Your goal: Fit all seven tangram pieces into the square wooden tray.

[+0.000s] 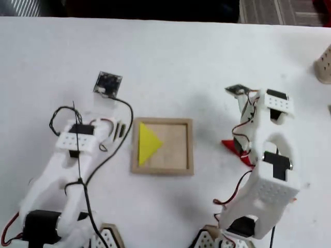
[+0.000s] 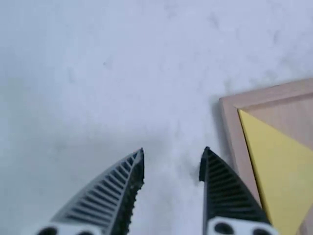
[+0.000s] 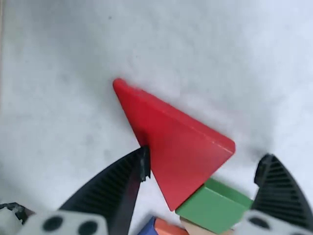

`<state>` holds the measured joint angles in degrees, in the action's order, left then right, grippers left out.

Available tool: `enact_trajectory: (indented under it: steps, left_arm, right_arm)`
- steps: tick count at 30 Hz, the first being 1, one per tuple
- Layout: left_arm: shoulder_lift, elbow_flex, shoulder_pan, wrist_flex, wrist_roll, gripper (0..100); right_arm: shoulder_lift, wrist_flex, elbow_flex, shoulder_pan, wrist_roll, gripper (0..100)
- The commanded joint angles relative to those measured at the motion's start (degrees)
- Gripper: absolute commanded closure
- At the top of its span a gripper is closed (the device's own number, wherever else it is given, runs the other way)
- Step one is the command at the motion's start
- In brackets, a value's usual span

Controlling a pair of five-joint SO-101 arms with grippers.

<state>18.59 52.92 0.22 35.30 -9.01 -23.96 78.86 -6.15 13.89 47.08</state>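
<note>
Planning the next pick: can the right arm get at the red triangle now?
Probably yes. The right gripper is open and straddles the red triangle, with nothing lying over it. The green piece lies against one corner and might get nudged.

Tray point(image 1: 162, 170), yellow triangle point(image 1: 147, 143), red triangle point(image 3: 176, 147), green piece point(image 3: 212, 208) — one each.

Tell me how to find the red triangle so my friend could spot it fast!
Start at the square wooden tray in the middle of the white table, then look toward the right arm. The red triangle lies flat on the table, straddled by the open right gripper. It is the only red piece: the block beside it is green, and the tray's triangle is yellow.
</note>
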Motion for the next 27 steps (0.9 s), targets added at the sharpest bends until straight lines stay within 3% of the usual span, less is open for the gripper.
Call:
enact_trajectory:
  steps: [1,6,12,20,27]
  left_arm:
    - [2.2,-0.6,0.8,-0.4,-1.0,80]
    - [2.2,0.0,1.0,-1.8,-0.9,80]
    - [2.2,0.1,1.0,-1.9,-0.9,80]
    - [2.2,0.1,1.0,-2.0,-0.9,80]
    - [2.2,0.1,1.0,-2.1,-0.9,80]
  right_arm:
    - [-2.5,1.2,3.3,0.0,-1.3,68.0]
    - [-3.0,2.3,3.8,-2.4,-1.4,86.7]
    - [-2.9,1.0,4.4,-1.8,-2.4,98.8]
    - [-2.9,-5.3,10.5,11.5,-17.2,98.1]
    - [-2.4,-4.6,10.8,17.3,-21.5,98.1]
